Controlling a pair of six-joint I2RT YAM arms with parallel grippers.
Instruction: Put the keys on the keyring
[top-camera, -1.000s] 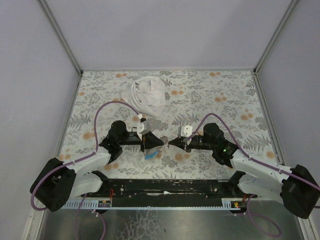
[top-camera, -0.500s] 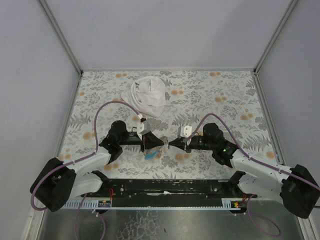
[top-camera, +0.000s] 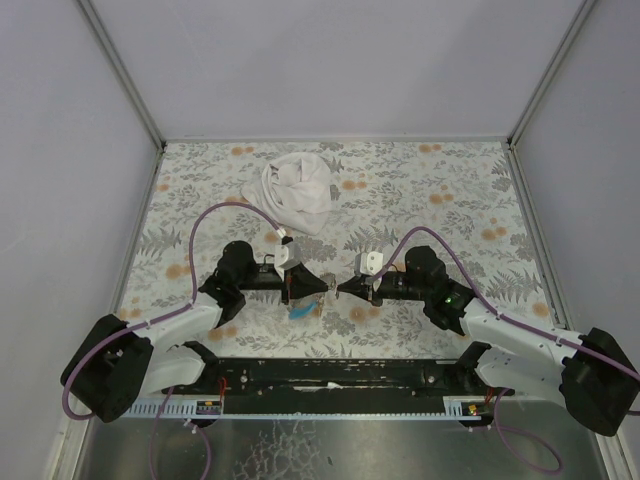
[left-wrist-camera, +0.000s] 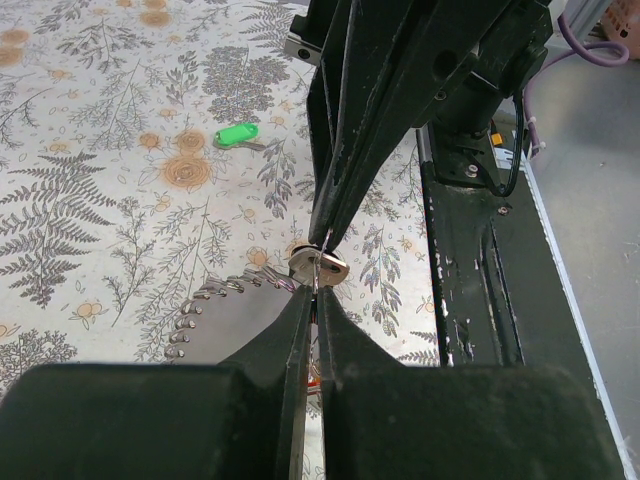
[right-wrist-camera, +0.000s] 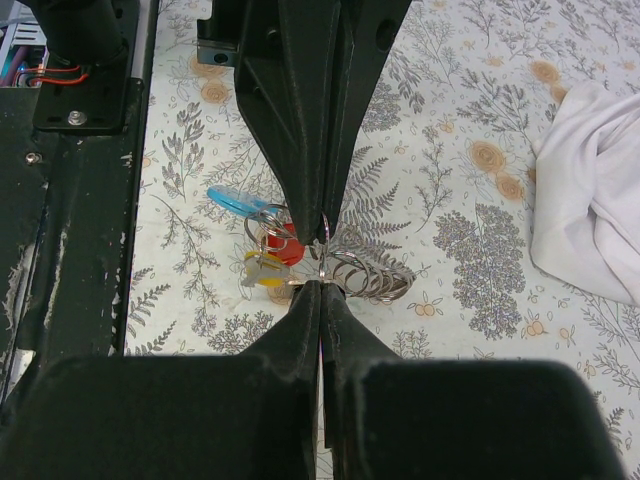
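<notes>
Metal keyring (left-wrist-camera: 320, 268) btwn L gripper (left-wrist-camera: 317, 300), R gripper (left-wrist-camera: 327, 236)

Overhead camera: high, behind the arm bases (top-camera: 200, 362) at 6 o'clock, looking down on the whole desk (top-camera: 450, 200). Wrist cameras: close, low, facing each other across desk centre, which all views share.

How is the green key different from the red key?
The green key lies alone on the table with nothing touching it. The red key is bunched up against the yellow key and the metal loops of the keyring. The green key's head is bright green and the red key's is red. Both are tiny keys with coloured plastic heads.
</notes>
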